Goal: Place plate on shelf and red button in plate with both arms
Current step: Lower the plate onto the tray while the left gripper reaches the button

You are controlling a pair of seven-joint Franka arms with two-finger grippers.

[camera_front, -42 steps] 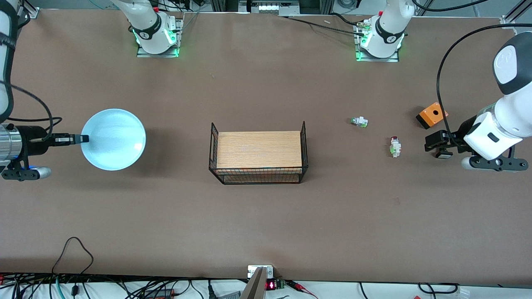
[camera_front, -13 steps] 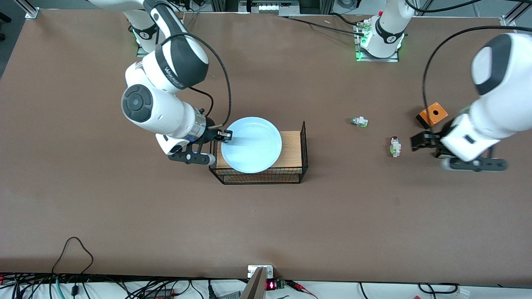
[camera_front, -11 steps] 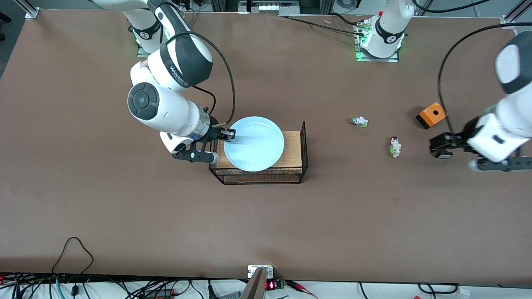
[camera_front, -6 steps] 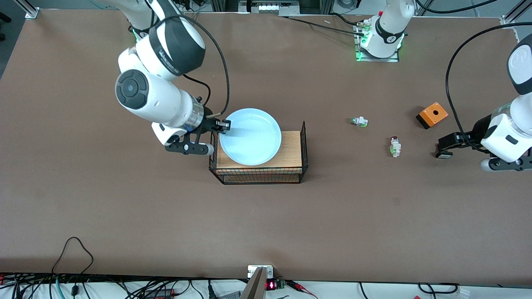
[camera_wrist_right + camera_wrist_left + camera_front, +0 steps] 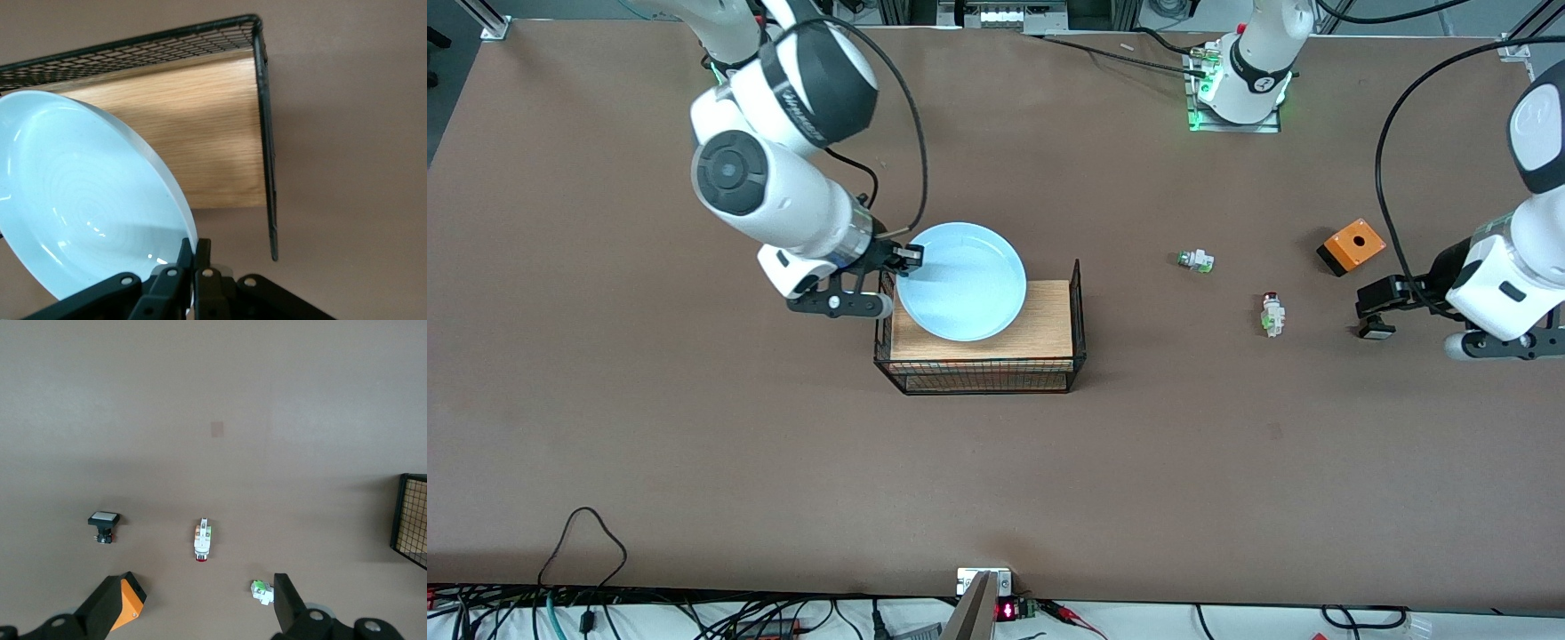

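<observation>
Right hand [image 5: 908, 256] is clamped tight on the rim of the plate [image 5: 960, 281], holding it up over the wire basket [image 5: 980, 380] with the wooden board [image 5: 1045, 331] in it, mid-tabletop. Left hand [image 5: 1375, 310] hangs with fingers wide apart, gripping nothing, over the tabletop near the left arm's end, beside the orange box [image 5: 1352, 244]. The red button [image 5: 1272, 314] lies on the tabletop near that hand, the green-capped part [image 5: 1195, 260] close by.
</observation>
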